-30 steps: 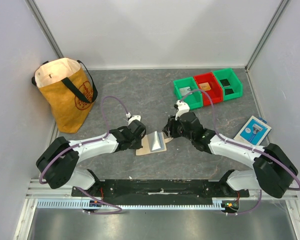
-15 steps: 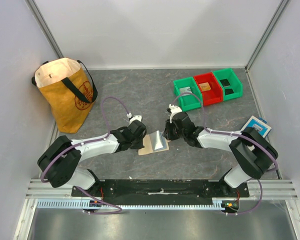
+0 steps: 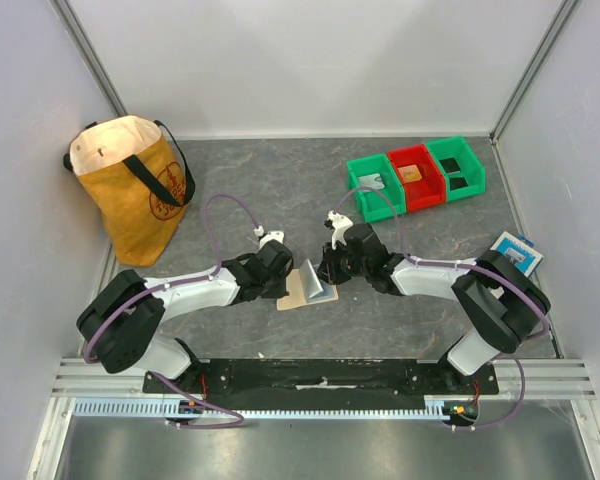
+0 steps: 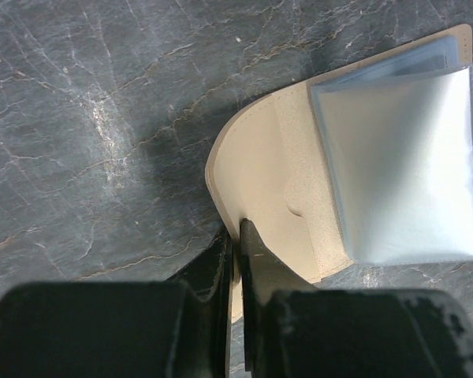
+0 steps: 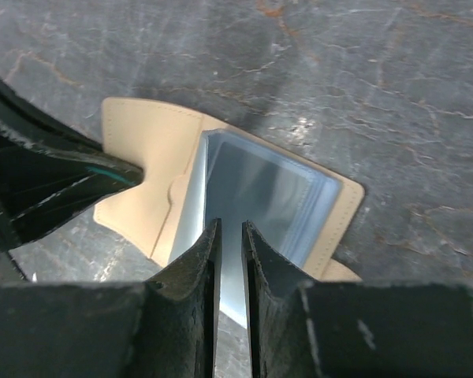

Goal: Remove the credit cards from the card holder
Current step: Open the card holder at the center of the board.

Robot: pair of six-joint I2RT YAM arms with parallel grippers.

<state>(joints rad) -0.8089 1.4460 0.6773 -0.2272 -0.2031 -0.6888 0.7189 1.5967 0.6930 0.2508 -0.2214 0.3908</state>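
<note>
L tool (image 4: 235, 236) clamped on card holder (image 4: 260, 189) tan edge, R tool (image 5: 231, 232) on its blue sleeve (image 5: 268, 185), mid-frame. Pin edge to tabletop (image 4: 79, 118), lift sleeve slow, straight.

- The yellow bag (image 3: 130, 200) bore a round dark-red emblem; its lettering was too small to read.
- The blue-and-white packet (image 3: 520, 253) showed a print, with no legible words.

We note tan folding card holder (image 3: 308, 288) between left gripper (image 3: 283, 287), right gripper (image 3: 326, 276); plastic bins (image 3: 428, 196) behind, to right.
</note>
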